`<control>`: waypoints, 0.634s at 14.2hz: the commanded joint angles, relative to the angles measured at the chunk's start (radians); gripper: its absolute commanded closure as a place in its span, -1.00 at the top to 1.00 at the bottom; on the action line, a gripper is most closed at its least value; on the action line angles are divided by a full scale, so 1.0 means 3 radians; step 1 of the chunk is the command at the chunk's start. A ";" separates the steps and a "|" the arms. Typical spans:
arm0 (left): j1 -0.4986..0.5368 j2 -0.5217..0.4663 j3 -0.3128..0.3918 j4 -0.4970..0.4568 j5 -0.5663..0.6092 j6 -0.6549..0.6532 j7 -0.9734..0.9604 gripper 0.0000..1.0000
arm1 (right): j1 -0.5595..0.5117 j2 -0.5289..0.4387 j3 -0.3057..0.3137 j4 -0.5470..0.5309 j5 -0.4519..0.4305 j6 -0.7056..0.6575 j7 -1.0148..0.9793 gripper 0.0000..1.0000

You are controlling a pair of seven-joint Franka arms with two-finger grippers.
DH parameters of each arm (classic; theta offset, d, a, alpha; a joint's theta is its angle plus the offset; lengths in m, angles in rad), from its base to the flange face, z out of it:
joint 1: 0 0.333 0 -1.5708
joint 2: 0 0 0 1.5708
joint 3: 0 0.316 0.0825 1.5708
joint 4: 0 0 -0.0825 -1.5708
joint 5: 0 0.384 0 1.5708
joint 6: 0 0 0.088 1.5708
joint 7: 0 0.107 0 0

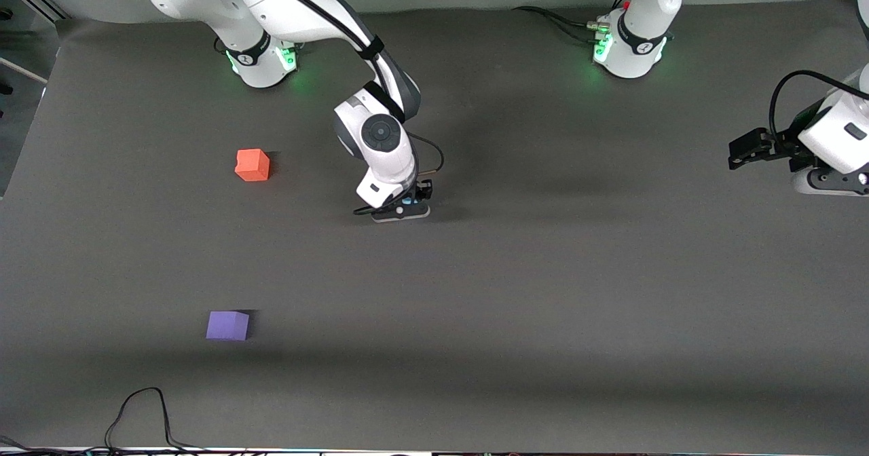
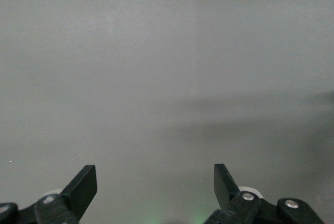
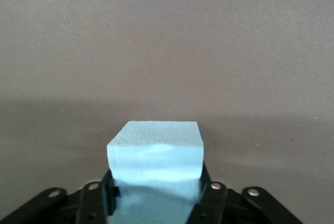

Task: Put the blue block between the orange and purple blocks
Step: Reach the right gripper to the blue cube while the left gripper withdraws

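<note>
One gap matters to you: the right claw [image 1: 406, 206], clamped on the blue block [image 3: 155, 153] low at mid-desk, must carry it toward the right arm's end, between orange block [image 1: 252, 165] and nearer purple block [image 1: 227, 325]; the left claw [image 2: 155, 185] waits wide.

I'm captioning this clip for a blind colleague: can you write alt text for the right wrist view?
The right hand is shut on the blue block, a light sky-blue foam-like cube seen close up between its black fingers. Past it there is only the bare dark grey table.
</note>
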 commanded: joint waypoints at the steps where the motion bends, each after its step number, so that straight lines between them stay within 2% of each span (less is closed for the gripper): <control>1: -0.0138 0.0005 0.0145 0.0073 0.0028 -0.0092 0.0047 1.00 | 0.0050 -0.0021 -0.0053 0.0014 -0.0057 0.0045 0.0130 0.04; 3: -0.0133 0.0000 0.0145 0.0073 0.0028 -0.0092 0.0047 1.00 | 0.0019 -0.0179 -0.0099 0.0030 -0.0068 -0.0062 0.0074 0.03; 4: -0.0133 0.0000 0.0145 0.0073 0.0033 -0.0092 0.0047 1.00 | 0.0019 -0.0297 -0.0191 0.0116 -0.0108 -0.0300 -0.0002 0.02; 6: -0.0133 -0.0005 0.0145 0.0073 0.0028 -0.0092 0.0047 1.00 | 0.0014 -0.0486 -0.0334 0.0498 -0.0114 -0.0974 -0.0110 0.02; 9: -0.0138 -0.0010 0.0145 0.0073 0.0033 -0.0072 0.0047 1.00 | 0.0004 -0.0604 -0.0554 0.1310 -0.0078 -0.2033 -0.0238 0.03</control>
